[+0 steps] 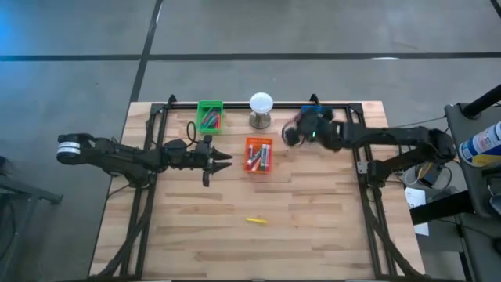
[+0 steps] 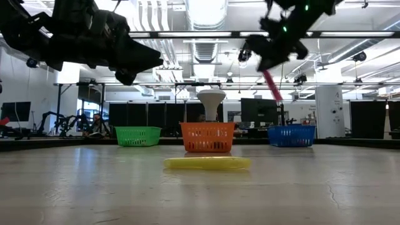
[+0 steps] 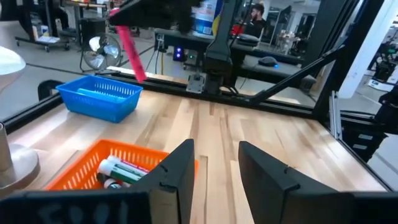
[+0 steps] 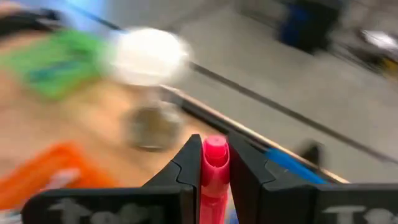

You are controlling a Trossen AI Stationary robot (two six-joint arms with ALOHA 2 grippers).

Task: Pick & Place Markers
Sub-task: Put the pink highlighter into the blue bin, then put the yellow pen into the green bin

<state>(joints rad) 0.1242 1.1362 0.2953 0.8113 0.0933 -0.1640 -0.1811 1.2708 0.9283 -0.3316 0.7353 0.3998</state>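
My right gripper (image 2: 270,57) is up in the air over the table's far right part, between the white ball (image 1: 261,103) and the blue bin (image 2: 291,135), shut on a pink marker (image 2: 272,85). My left gripper (image 1: 225,161) hovers open, pointing level at the orange bin (image 1: 258,155), which holds several markers (image 3: 122,171); nothing is between its fingers (image 3: 180,171). A yellow marker (image 1: 257,221) lies flat on the table near the middle front. The green bin (image 1: 210,116) at the far edge also holds markers. My right gripper pinches the pink marker between its two fingers, with the marker lying across the fingers and its top end at their tips. The fingers slant downward. The marker (image 3: 129,50) hangs tilted below the gripper, lifted clear of the table and the bins.
The white ball on its grey stand (image 1: 260,120) sits between the green and blue bins at the far edge. A black frame (image 1: 362,157) borders the wooden table. The blue bin (image 3: 99,96) lies partly under my right arm in the high view.
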